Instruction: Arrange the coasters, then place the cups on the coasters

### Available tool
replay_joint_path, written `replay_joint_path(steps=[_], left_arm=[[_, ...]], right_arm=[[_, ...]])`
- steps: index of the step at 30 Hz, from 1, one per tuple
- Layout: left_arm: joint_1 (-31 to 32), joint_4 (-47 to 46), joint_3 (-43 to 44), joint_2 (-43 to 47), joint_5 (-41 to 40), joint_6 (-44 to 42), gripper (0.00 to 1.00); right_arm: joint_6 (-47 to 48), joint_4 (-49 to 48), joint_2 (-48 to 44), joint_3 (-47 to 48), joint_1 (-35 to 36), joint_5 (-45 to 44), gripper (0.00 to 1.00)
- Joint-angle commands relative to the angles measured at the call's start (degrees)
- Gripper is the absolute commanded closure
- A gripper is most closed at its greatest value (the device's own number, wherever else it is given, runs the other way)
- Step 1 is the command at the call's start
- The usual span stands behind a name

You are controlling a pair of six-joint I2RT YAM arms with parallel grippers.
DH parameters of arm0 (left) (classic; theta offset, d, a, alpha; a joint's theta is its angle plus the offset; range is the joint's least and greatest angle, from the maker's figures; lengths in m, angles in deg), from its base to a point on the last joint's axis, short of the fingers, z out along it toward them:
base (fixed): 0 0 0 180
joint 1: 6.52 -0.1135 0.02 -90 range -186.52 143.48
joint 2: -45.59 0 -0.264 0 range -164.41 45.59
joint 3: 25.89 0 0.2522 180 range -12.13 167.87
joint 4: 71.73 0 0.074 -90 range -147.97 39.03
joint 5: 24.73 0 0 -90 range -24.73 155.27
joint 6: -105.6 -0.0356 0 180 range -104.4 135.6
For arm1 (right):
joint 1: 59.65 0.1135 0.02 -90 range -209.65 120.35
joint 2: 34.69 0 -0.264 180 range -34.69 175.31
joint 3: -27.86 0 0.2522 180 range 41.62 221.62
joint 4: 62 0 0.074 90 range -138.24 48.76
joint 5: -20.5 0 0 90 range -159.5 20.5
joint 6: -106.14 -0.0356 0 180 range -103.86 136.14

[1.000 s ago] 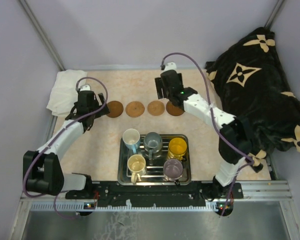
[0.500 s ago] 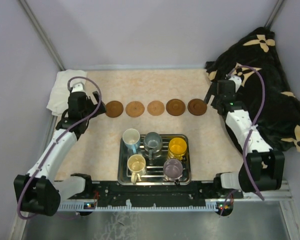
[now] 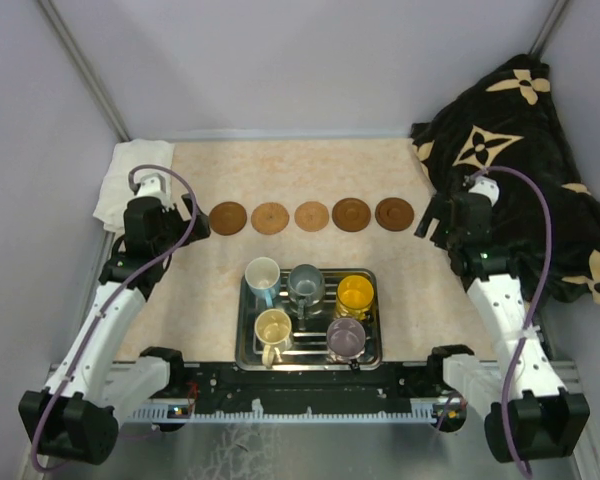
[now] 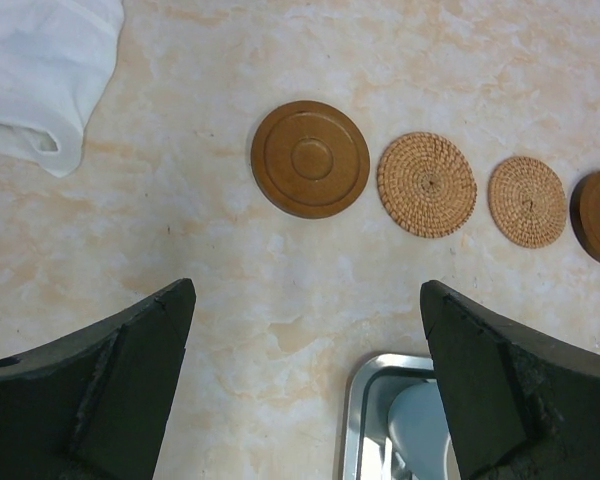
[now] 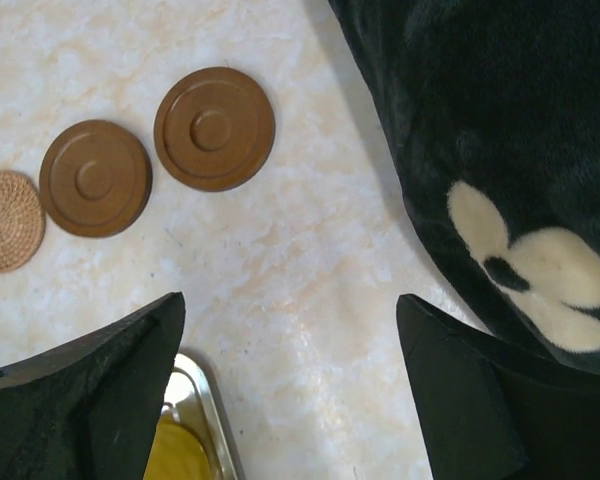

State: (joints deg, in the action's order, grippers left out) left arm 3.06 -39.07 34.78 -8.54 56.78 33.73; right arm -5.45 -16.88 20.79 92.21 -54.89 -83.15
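Several round brown coasters lie in a row across the table, from the leftmost [image 3: 228, 218] to the rightmost [image 3: 394, 213]. In the left wrist view I see a dark coaster [image 4: 310, 158] and two woven ones [image 4: 426, 184]. The right wrist view shows two dark coasters [image 5: 214, 128]. Several cups stand in the steel tray [image 3: 242, 345], among them a white-and-blue one [image 3: 262, 275] and an orange-yellow one [image 3: 355, 295]. My left gripper [image 3: 165, 225] [image 4: 305, 300] hangs open and empty left of the row. My right gripper [image 3: 442, 222] [image 5: 290, 305] is open and empty right of it.
A white cloth [image 3: 130, 180] [image 4: 40, 70] lies at the back left corner. A black blanket with cream flowers [image 3: 520, 150] [image 5: 500, 130] is heaped along the right side, close to my right gripper. The tray's rim [image 4: 365, 380] [image 5: 205, 400] shows near both grippers.
A fifth coaster now lies at the row's right end. My right arm has swung away from the row to the right and nearer. The left arm has drawn back slightly.
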Motion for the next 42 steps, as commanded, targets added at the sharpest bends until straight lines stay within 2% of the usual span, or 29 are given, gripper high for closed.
replay_joint_path(steps=[1,4,7,14,21,27,29,33,38,42], left_arm=[[-0.3,2.5,-1.3,2.3,4.0,0.9,0.0],[-0.2,3.5,-2.6,4.0,5.1,1.3,0.0],[0.2,4.1,-3.7,6.4,5.3,1.0,0.0],[3.2,5.9,-3.5,11.4,2.0,1.4,0.0],[9.5,6.9,-4.9,9.7,-1.0,4.8,0.0],[20.0,8.4,-3.0,4.2,-11.6,6.0,0.0],[20.9,9.0,-2.4,2.7,-12.9,7.4,0.0],[20.9,6.9,-4.1,4.0,-12.8,8.7,0.0],[21.0,4.5,-6.8,6.9,-13.0,8.3,0.0],[20.9,6.2,-7.0,6.5,-13.6,8.7,0.0]], right_arm=[[1.1,4.4,-6.6,-0.4,0.5,3.3,0.15],[1.1,8.5,-10.1,-0.6,2.5,2.5,0.18],[-1.8,10.6,-12.8,-1.0,7.7,1.6,0.22],[-8.5,14.7,-10.0,-1.6,20.3,-5.1,0.24],[-13.5,14.6,-6.9,-3.2,29.1,-8.0,0.26],[-16.5,13.2,-2.0,-4.0,37.8,-9.9,0.31],[-17.3,12.2,-0.1,-4.3,40.1,-10.0,0.34],[-18.4,9.7,2.4,-5.3,41.6,-8.4,0.46],[-18.2,7.6,3.1,-7.0,41.7,-7.9,0.65],[-17.8,6.5,4.9,-7.4,41.7,-6.9,0.63]])
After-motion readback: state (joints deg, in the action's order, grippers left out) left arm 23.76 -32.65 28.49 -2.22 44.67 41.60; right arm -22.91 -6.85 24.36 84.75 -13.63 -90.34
